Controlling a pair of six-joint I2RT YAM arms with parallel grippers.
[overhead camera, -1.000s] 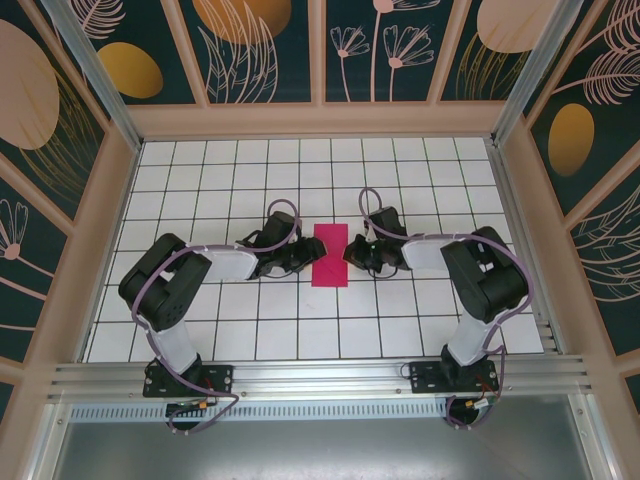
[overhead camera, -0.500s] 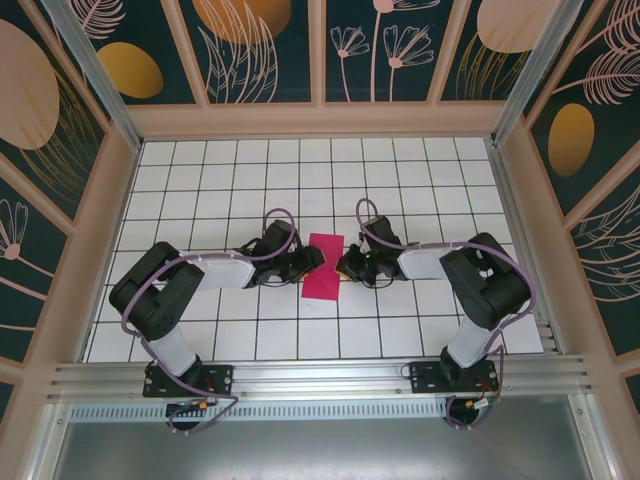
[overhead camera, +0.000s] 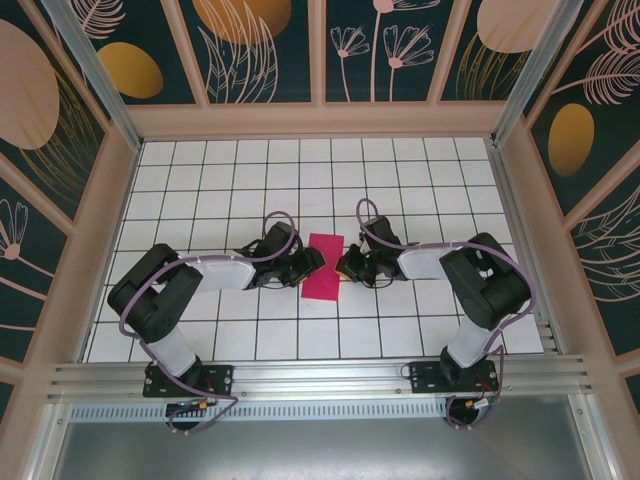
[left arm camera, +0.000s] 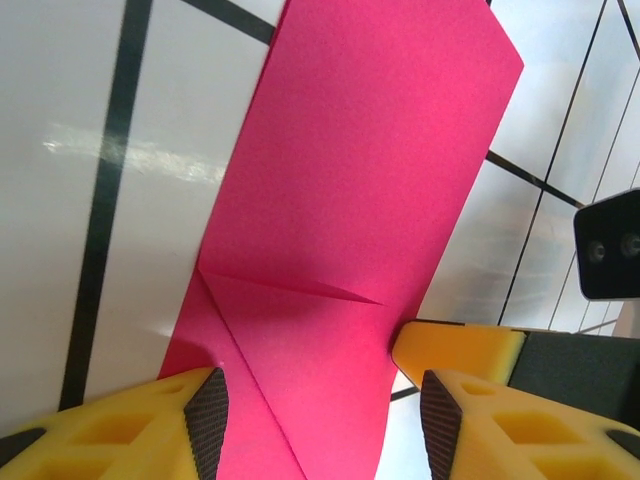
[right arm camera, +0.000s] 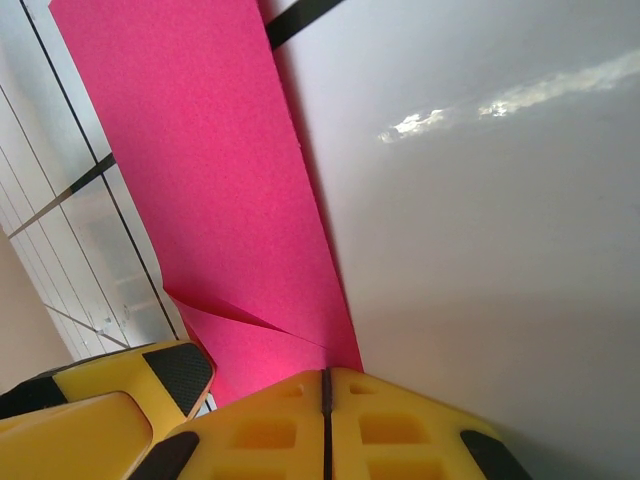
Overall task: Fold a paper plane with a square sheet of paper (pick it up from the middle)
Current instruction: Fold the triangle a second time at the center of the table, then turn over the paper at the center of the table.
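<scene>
Two grippers flank paper [overhead camera: 323, 266] at top-view centre: left gripper [left arm camera: 320, 412] spread astride it, right gripper [right arm camera: 323, 380] pressed together on its edge. Risk: paper skids, flap [left arm camera: 300, 340] unfolds if right lifts.

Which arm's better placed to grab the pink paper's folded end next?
Left, probably. The left gripper is open, astride the folded end of the paper, so it only needs to close. The right gripper is shut at the paper's edge and would have to open first.
</scene>
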